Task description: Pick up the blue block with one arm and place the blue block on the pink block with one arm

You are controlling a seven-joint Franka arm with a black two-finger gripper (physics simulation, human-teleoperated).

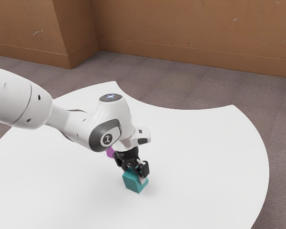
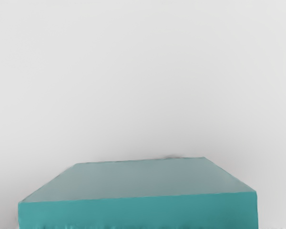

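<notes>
The arm reaches down over the white table, and its pincer sits right on top of the blue block, which looks more teal than blue. The block appears to rest on the table, roughly midway across it and somewhat toward the near edge. In the wrist view its top face lies directly under the hand, with bare table beyond it. Whether the pincer has closed on the block or only sits over it cannot be told. A sliver of the pink block peeks out beneath the arm's wrist, near the blue block on the side toward the table's far edge. The task seems to be in its early part: the approach is made, the grasp is at most just forming, and lifting, carrying and setting the blue block on the pink one are all left to do.
</notes>
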